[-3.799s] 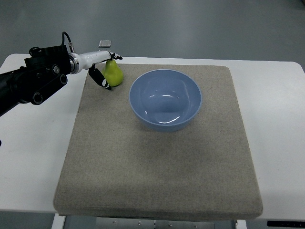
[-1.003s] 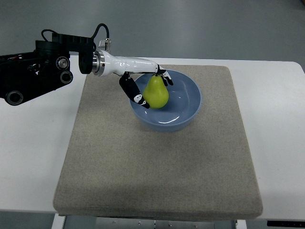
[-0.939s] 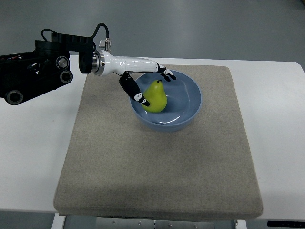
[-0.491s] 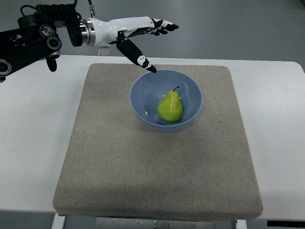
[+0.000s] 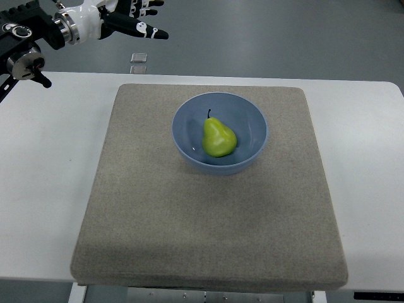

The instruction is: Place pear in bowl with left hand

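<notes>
Though the top edge of the view cuts off part of the left hand [image 5: 129, 19], its black-tipped fingers [image 5: 151, 33] show spread and holding nothing, up in the far left corner, well apart from the bowl [image 5: 252, 120]; the arm behind it is a tangle of dark housings, hard to make out. The pear [image 5: 218, 137], smooth and yellow-green with a thin dark stem, lies inside the round, glossy blue bowl; the bowl sits on a coarse, felt-like beige mat [image 5: 208, 227] with rounded corners; beneath it the table [image 5: 44, 189] is plain white.
</notes>
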`<act>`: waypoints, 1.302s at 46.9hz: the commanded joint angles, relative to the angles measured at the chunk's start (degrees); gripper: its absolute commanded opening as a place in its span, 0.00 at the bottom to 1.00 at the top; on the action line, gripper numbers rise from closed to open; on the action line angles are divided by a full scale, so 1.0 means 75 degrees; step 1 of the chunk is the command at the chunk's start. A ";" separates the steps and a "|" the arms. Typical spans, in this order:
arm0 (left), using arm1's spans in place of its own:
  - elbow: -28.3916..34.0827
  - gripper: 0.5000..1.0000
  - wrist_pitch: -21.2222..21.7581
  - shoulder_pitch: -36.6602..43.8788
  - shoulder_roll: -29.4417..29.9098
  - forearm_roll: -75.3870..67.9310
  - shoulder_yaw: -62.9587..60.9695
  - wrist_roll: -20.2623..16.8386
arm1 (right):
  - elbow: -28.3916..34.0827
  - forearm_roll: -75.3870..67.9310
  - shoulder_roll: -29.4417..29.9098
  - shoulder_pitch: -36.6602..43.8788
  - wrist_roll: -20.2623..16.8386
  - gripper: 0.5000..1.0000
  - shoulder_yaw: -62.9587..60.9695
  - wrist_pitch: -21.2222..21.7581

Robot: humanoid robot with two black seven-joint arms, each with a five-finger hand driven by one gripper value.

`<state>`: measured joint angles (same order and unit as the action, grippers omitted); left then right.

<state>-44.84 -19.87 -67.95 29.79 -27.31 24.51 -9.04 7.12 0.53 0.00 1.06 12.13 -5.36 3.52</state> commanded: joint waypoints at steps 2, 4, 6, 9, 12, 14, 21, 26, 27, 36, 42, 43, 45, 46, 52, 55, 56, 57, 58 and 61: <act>0.0342 0.99 -0.0314 0.0236 0.0013 0.0745 0.0002 0.0033 | 0.0000 0.0000 0.0000 0.0000 -0.0001 0.85 0.0000 0.0000; 0.0424 0.99 -0.0513 0.0353 0.0024 0.1026 0.0002 0.0033 | 0.0000 0.0000 0.0000 0.0000 -0.0001 0.85 0.0000 0.0000; 0.0529 0.99 -0.0713 0.0482 0.0024 0.1296 0.0002 0.0045 | 0.0000 0.0000 0.0000 0.0000 -0.0001 0.85 0.0000 0.0000; 0.0682 0.99 -0.0971 0.0623 0.0013 0.1683 0.0002 0.0115 | -0.0012 0.0000 0.0000 0.0000 -0.0001 0.85 0.0000 0.0000; 0.0823 0.99 -0.1182 0.0751 0.0013 0.2034 0.0002 0.0302 | 0.0000 0.0000 0.0000 0.0000 -0.0001 0.85 0.0000 0.0000; 0.0881 0.99 -0.1287 0.0799 0.0013 0.2280 0.0002 0.0431 | 0.0000 0.0000 0.0000 0.0000 -0.0001 0.85 0.0000 0.0000; 0.0940 0.99 -0.1452 0.0998 0.0013 0.2984 0.0014 0.0748 | 0.0000 0.0000 0.0000 0.0000 -0.0001 0.85 0.0000 0.0000; 0.0940 0.99 -0.1463 0.1021 0.0013 0.3242 0.0014 0.0760 | -0.0012 0.0000 0.0000 0.0000 -0.0001 0.85 0.0000 0.0000; 0.0940 0.99 -0.1475 0.1033 0.0024 0.3266 0.0014 0.0760 | 0.0000 0.0000 0.0000 0.0000 -0.0001 0.85 0.0000 0.0000; 0.0940 0.99 -0.1756 0.1068 0.0025 0.3664 0.0072 0.0830 | 0.0000 -0.0012 0.0000 0.0000 -0.0001 0.85 0.0000 0.0000; 0.0940 0.99 -0.1791 0.1256 0.0025 0.3887 0.0084 0.0877 | 0.0000 -0.0035 0.0000 0.0000 -0.0001 0.85 -0.0011 0.0059; 0.0940 0.99 -0.1792 0.1267 0.0025 0.3910 0.0072 0.0888 | 0.0000 -0.0035 0.0000 0.0000 -0.0001 0.85 -0.0011 0.0059; 0.0952 0.99 -0.1792 0.1279 0.0025 0.3946 0.0072 0.0888 | 0.0000 -0.0035 0.0000 0.0000 -0.0001 0.85 -0.0011 0.0070; 0.0952 0.99 -0.1792 0.1279 0.0025 0.3957 0.0072 0.0888 | 0.0000 -0.0035 0.0000 0.0000 -0.0001 0.85 -0.0011 0.0070; 0.0940 0.99 -0.1792 0.1385 0.0025 0.3981 0.0131 0.0924 | 0.0000 -0.0035 0.0000 -0.0012 -0.0001 0.85 -0.0011 0.0070; 0.0940 0.99 -0.1780 0.1408 0.0013 0.4133 0.0224 0.0924 | 0.0000 -0.0035 0.0000 -0.0012 -0.0001 0.85 -0.0011 0.0082; 0.0940 0.99 -0.1780 0.1431 0.0013 0.4203 0.0225 0.0924 | 0.0000 -0.0035 0.0000 -0.0012 -0.0001 0.85 -0.0011 0.0082; 0.0940 0.99 -0.1780 0.1478 0.0001 0.4296 0.0236 0.0924 | 0.0000 -0.0035 0.0000 -0.0012 -0.0001 0.85 -0.0011 0.0082; 0.0940 0.99 -0.1780 0.1513 0.0001 0.4390 0.0248 0.0924 | 0.0000 -0.0047 0.0000 -0.0012 -0.0001 0.85 -0.0011 0.0082; 0.0940 0.99 -0.1791 0.1549 0.0001 0.4730 0.0248 0.0982 | 0.0000 -0.0047 0.0000 -0.0012 -0.0001 0.85 -0.0011 0.0082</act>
<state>-37.78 -33.28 -56.61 29.80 5.89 26.31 -2.06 7.12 0.23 0.00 0.97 12.13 -5.45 4.13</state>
